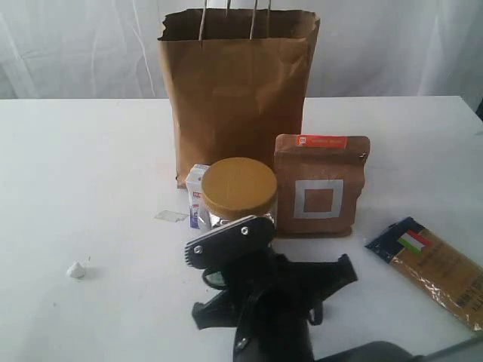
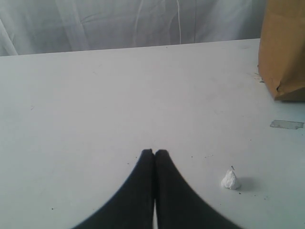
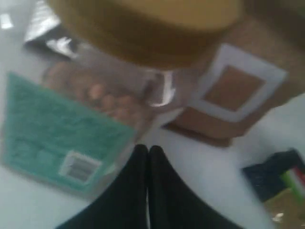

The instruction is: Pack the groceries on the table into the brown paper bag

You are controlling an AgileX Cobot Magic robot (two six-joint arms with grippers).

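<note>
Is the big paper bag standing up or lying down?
Standing up. The bag sits upright on the table, its open rim at the top.

We are seeing the brown paper bag (image 1: 238, 98) standing upright and open on the white table (image 1: 75, 166). In front of it, the gold-lidded jar (image 1: 239, 188) is standing between the small carton (image 1: 198, 194) and the upright brown pouch (image 1: 321, 185). The pasta packet (image 1: 438, 268) is lying flat, apart.

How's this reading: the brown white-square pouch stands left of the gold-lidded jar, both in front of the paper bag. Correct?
No: the exterior view shows the brown white-square pouch standing right of the gold-lidded jar, not left. Both are in front of the paper bag.
</note>
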